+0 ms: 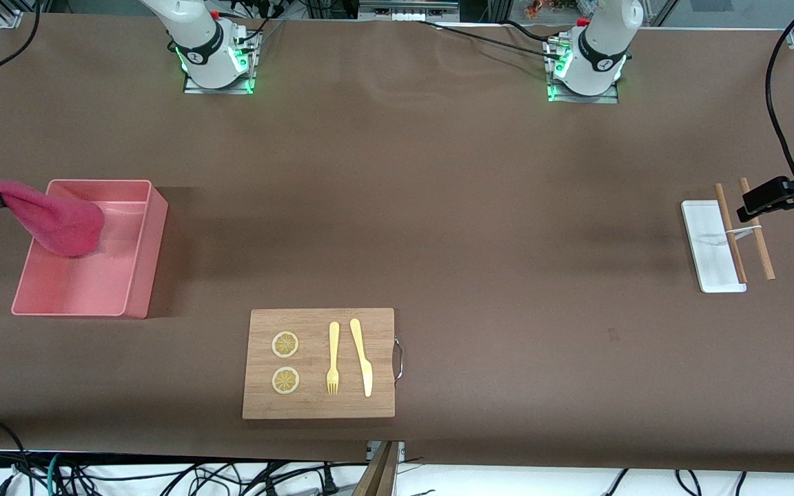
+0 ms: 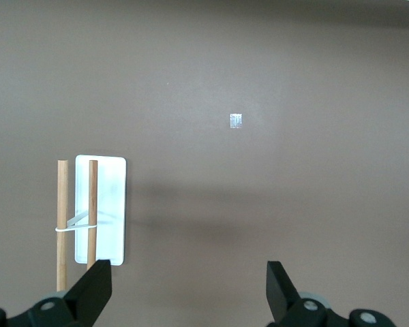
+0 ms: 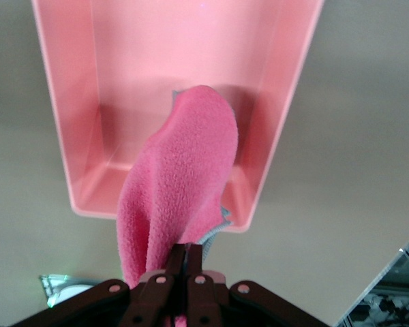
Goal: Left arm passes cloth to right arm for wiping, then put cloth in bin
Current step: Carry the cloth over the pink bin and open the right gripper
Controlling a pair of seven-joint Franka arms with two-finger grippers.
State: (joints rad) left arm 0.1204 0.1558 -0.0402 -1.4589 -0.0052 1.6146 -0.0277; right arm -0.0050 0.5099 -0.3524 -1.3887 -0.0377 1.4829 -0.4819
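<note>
– Brown table, sweeping across: what's at the right arm's end?
– Right gripper (image 3: 186, 253) pinching the cloth (image 1: 56, 219), hanging over the bin (image 1: 142, 265)
– Then?
– Left gripper (image 2: 189, 286) spread wide, holding nothing, above the white tray (image 1: 710, 265)

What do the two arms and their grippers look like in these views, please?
Both arms are white with black joint bands, on metal base plates lit green, with black cables behind. The left gripper has black, blocky wedge-shaped fingers. The right gripper has dark, narrow fingers on a black body with round silver screws.
</note>
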